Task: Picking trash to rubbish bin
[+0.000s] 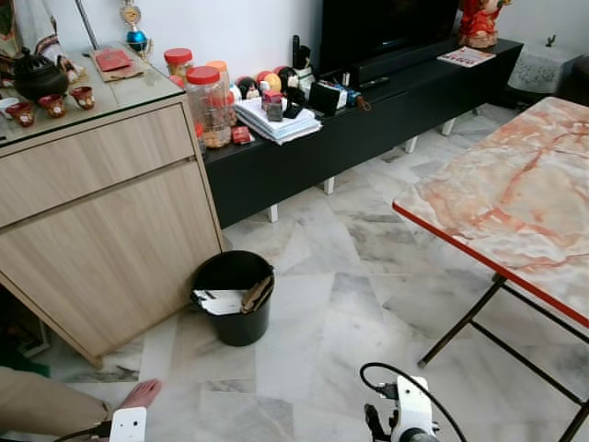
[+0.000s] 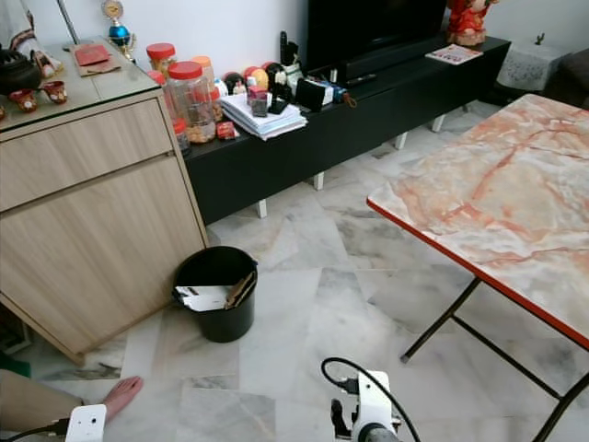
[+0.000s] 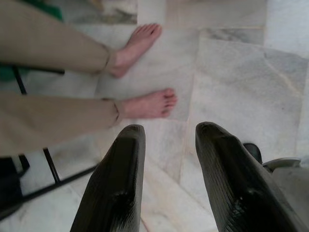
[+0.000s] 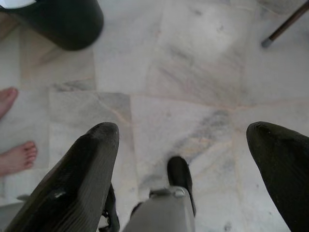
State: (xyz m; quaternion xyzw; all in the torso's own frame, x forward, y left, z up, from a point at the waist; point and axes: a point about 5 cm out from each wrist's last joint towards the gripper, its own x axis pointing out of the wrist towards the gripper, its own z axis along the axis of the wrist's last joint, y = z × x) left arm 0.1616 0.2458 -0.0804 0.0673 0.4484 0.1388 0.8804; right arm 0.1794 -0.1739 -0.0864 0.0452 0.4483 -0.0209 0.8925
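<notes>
A round black plastic bin (image 1: 235, 296) stands on the pale grey-veined marble floor (image 1: 313, 304), just beside the front corner of a light wood-grain cabinet (image 1: 101, 230). Inside the bin, a flat white sheet (image 1: 219, 301) and a brown strip of cardboard (image 1: 256, 294) lean against its rim. At right, a folding table (image 1: 515, 203) with a glossy pink-and-orange marbled top, red edge and thin dark metal legs. Along the wall, a long low black TV bench (image 1: 368, 120) carries clear plastic jars with red lids (image 1: 210, 106), a stack of white papers (image 1: 276, 122) and small dark items. On the cabinet's glass top, at its left edge: a black teapot (image 1: 39, 74) and small red cups.

The left gripper (image 3: 166, 179) hangs over bare floor, its two matte black, rounded fingers slightly parted and holding nothing; a seated person's two bare feet (image 3: 147, 104) and beige trouser legs lie beyond. The right gripper (image 4: 183, 174) hangs over the floor with fingers spread wide and empty, the bin well ahead of it.
</notes>
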